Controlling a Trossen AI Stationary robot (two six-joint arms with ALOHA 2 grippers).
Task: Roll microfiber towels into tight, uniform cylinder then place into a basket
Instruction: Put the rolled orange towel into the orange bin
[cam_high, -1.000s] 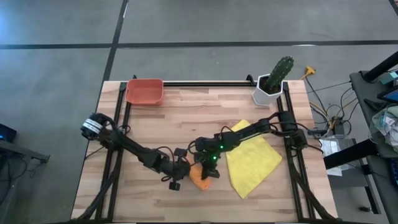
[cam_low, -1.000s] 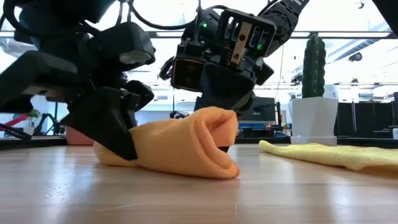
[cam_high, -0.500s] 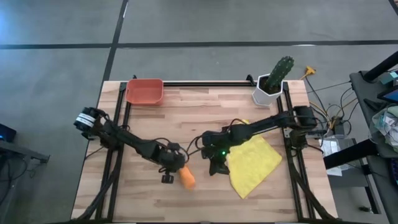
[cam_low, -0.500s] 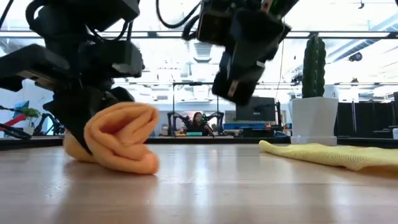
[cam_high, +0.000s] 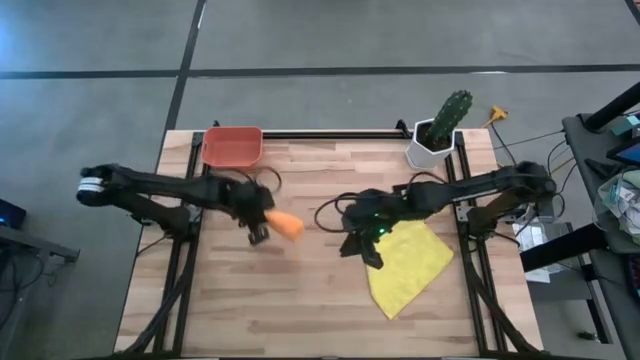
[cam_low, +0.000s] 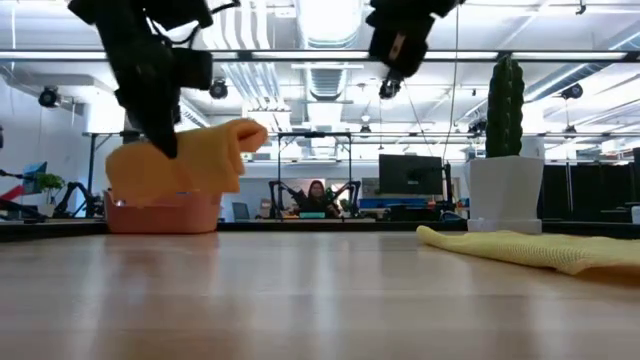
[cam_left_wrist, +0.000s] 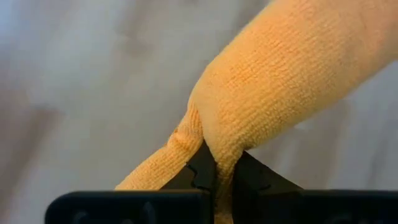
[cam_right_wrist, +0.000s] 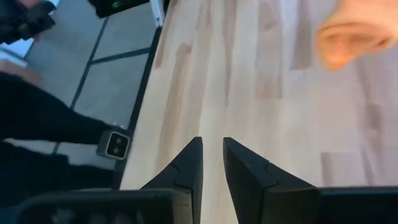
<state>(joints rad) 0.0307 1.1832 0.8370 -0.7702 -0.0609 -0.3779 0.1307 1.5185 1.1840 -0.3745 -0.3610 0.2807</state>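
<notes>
Since a second ago: both my pincers have left the near middle of the table; my left one has lifted the rolled orange towel off the wood and carried it toward the far left, and my right one has drawn back toward the yellow cloth.
Left pincer (cam_high: 258, 222): clamped tight on one end of the soft, rolled bright orange microfiber towel (cam_high: 284, 225), fingers (cam_left_wrist: 205, 167) pinched together on a fold of it.
Orange roll: held in the air clear of the table, sticking out past my left fingertips toward my right arm; in the low view it hangs just above the basket's rim (cam_low: 183, 158).
Basket: the small shallow red-orange plastic tray with rounded corners (cam_high: 232, 147) sits at the far left corner, beyond my left pincer and a little to its left, apart from it.
Right pincer (cam_high: 358, 243): raised above the table, fingers (cam_right_wrist: 186, 171) a narrow gap apart with nothing between them.
Yellow towel: the flat bright yellow microfiber cloth (cam_high: 408, 268) lies spread on the pale wooden table (cam_high: 320, 310), just under and to the right of my right pincer.
Cactus pot: the white hexagonal pot with a green cactus (cam_high: 437, 131) stands at the far right corner, well beyond my right pincer.
</notes>
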